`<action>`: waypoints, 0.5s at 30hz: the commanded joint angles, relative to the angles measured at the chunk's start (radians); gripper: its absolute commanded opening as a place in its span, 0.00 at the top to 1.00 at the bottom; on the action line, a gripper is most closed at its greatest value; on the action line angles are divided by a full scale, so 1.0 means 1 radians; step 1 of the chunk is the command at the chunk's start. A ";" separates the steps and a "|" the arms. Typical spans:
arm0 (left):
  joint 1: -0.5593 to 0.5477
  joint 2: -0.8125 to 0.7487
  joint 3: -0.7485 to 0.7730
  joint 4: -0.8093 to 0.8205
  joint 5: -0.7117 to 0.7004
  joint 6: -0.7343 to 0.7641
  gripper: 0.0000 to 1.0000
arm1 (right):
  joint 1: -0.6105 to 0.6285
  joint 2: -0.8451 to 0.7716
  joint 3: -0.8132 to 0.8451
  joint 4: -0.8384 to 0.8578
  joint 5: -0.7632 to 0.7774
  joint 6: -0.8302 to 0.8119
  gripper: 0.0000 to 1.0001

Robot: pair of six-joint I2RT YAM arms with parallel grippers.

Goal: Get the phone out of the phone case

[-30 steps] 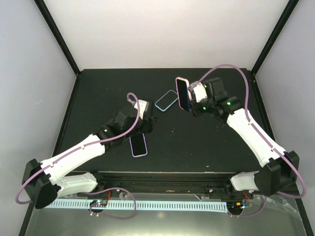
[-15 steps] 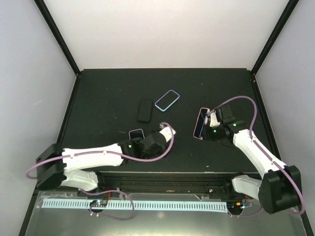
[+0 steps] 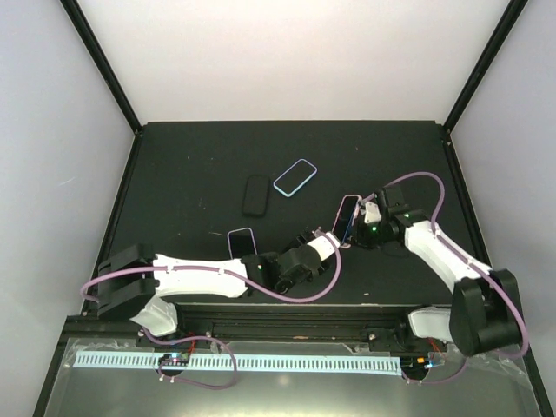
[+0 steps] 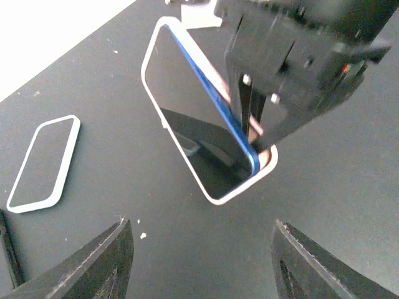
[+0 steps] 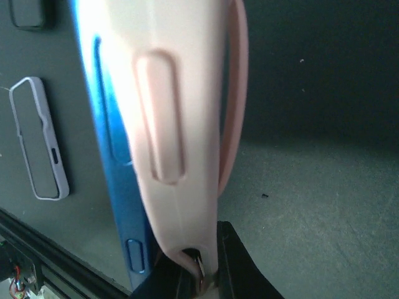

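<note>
Phone [image 4: 184, 109] in its pink case [image 5: 181, 75] is clamped by right jaws, grip point blurred; left jaws gape, tips in view.

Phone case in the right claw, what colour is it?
The phone case is pale pink, seen best in the left wrist view.

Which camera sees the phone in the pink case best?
The left wrist camera: it shows the phone almost whole, screen and pink rim. The top camera shows it small. The right wrist camera shows only its side, very close and blurry.
</note>
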State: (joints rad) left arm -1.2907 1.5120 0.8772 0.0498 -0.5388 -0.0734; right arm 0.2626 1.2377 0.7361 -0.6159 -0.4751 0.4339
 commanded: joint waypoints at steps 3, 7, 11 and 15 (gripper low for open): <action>0.010 0.102 0.076 0.089 -0.055 0.048 0.38 | -0.018 0.151 0.096 -0.017 -0.060 -0.009 0.99; 0.019 0.157 0.101 0.107 -0.047 0.068 0.44 | -0.034 0.239 0.109 -0.039 -0.079 -0.031 0.99; 0.043 0.202 0.104 0.147 -0.045 0.062 0.45 | -0.037 0.284 0.131 -0.053 -0.089 -0.039 0.99; 0.070 0.253 0.118 0.188 -0.047 0.071 0.38 | -0.038 0.285 0.114 -0.038 -0.095 -0.037 0.99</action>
State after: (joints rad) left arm -1.2480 1.7252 0.9451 0.1581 -0.5724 -0.0174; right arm 0.2249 1.5269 0.8352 -0.6739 -0.5289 0.4171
